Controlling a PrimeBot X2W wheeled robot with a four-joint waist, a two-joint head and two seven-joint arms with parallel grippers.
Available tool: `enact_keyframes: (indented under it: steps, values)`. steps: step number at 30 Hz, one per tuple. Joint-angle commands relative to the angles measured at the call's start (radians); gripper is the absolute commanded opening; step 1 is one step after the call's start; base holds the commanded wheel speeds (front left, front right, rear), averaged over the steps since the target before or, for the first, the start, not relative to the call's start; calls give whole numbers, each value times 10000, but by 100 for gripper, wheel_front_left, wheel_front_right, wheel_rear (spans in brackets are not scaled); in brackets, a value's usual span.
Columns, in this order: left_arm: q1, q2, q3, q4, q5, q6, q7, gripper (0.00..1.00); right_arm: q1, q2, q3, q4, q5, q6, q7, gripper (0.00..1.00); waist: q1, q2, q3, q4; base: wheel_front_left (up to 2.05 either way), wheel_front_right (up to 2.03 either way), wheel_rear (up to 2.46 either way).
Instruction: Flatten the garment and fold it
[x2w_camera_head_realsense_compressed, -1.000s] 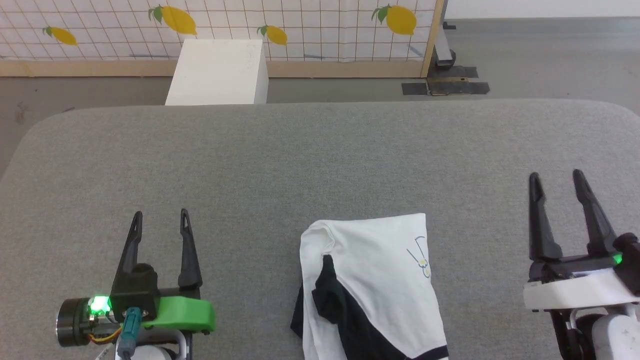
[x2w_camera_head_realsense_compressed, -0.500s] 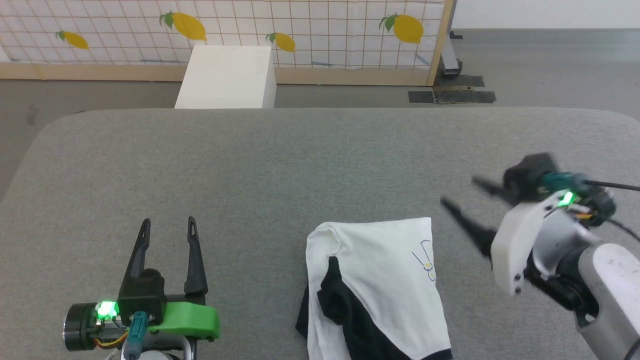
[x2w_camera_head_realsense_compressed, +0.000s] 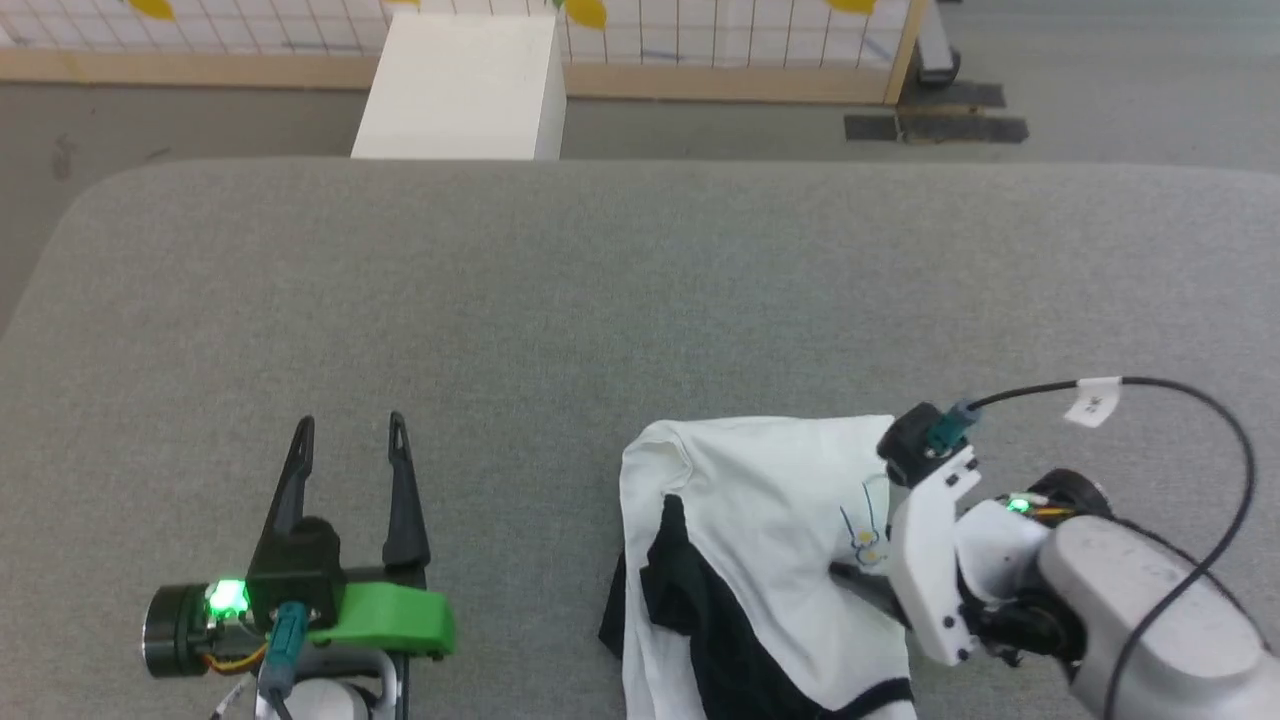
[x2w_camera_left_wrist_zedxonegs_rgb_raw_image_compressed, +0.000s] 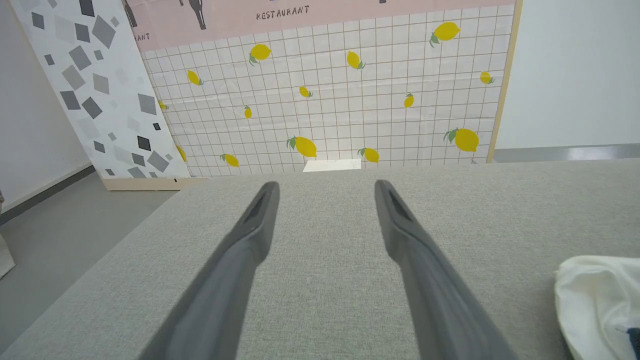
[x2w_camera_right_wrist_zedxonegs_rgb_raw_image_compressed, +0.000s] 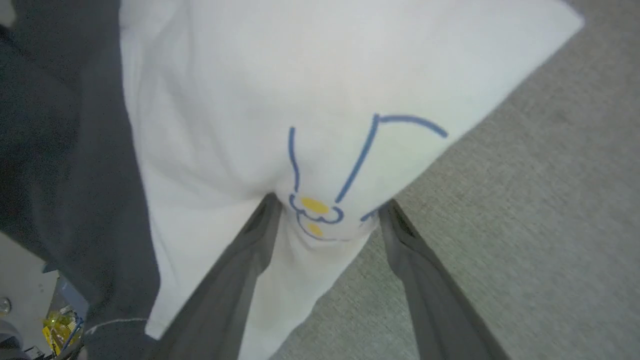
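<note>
The garment (x2w_camera_head_realsense_compressed: 760, 520) lies bunched on the grey table near its front edge, white body on top and a black sleeve folded across its lower left. My right gripper (x2w_camera_head_realsense_compressed: 868, 540) points left onto the garment's right edge. In the right wrist view this gripper (x2w_camera_right_wrist_zedxonegs_rgb_raw_image_compressed: 329, 200) is open, its fingers (x2w_camera_right_wrist_zedxonegs_rgb_raw_image_compressed: 235, 280) straddling the white cloth (x2w_camera_right_wrist_zedxonegs_rgb_raw_image_compressed: 300, 75) at a small blue and yellow print. My left gripper (x2w_camera_head_realsense_compressed: 350, 423) is held open and empty above the table, well left of the garment. From the left wrist, that gripper (x2w_camera_left_wrist_zedxonegs_rgb_raw_image_compressed: 325, 184) points across bare fabric, with a white garment corner (x2w_camera_left_wrist_zedxonegs_rgb_raw_image_compressed: 595, 295) at lower right.
The grey fabric-covered table (x2w_camera_head_realsense_compressed: 600, 300) stretches wide beyond the garment. A white box (x2w_camera_head_realsense_compressed: 460, 90) stands on the floor past its far edge, before a lemon-patterned panel (x2w_camera_left_wrist_zedxonegs_rgb_raw_image_compressed: 325, 100). A black cable (x2w_camera_head_realsense_compressed: 1180, 390) loops over my right wrist.
My right arm has swung in from the lower right and turned its fingers leftward onto the garment's right edge. The head camera has tilted down. The left gripper has stayed put.
</note>
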Motion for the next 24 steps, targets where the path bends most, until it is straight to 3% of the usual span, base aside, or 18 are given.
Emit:
enact_keyframes:
  steps: [1,7,8,9,16,24]
  values:
    - [-245,-40,3,12,33,-44,-36,100,-118,165,194,395,-99,-15,-229,100,0,-1,283,168,0,0,0]
    - [-314,-65,91,79,13,-18,-36,100,55,522,1463,1620,-73,-15,-909,100,0,-1,391,185,0,0,0]
    - [-282,-62,129,90,8,-7,-36,100,3,510,1602,1688,-28,-15,-1142,89,0,-1,360,135,0,0,0]
    - [-250,-57,164,101,2,2,-36,100,-63,488,1662,1725,-12,-15,-1383,0,0,-1,323,89,0,0,0]
    - [-10,-6,368,165,-21,-20,-36,100,-754,-145,2129,1026,249,-15,-2819,0,0,-1,-148,-423,0,0,0]
    - [152,26,746,-184,-34,116,-36,100,-1835,-1576,2606,-1110,-15,-15,-2878,0,0,-1,212,-1775,0,0,0]
